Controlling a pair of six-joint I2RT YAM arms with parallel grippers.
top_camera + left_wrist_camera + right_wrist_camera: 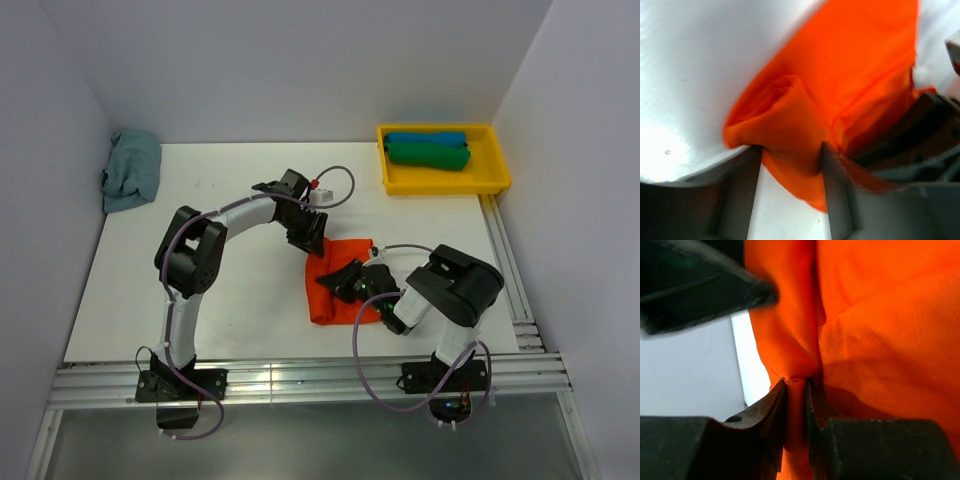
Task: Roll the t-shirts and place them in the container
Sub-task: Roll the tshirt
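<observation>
The bright orange-red t-shirt [335, 290] lies partly folded on the white table, between the two arms. My left gripper [312, 240] is at its far edge. In the left wrist view the left gripper [791, 147] is open, and a thick fold of the shirt [790, 115] lies between its spread fingertips. My right gripper [345, 283] is on the shirt's middle. In the right wrist view the right gripper [796, 381] is shut, pinching a narrow ridge of the orange cloth [880, 330].
A dusty grey-blue shirt [132, 168] lies crumpled at the far left by the wall. A yellow tray [450, 185] at the far right holds a rolled blue shirt [425, 139] and a rolled green shirt [428, 155]. Rails run along the table's near and right edges.
</observation>
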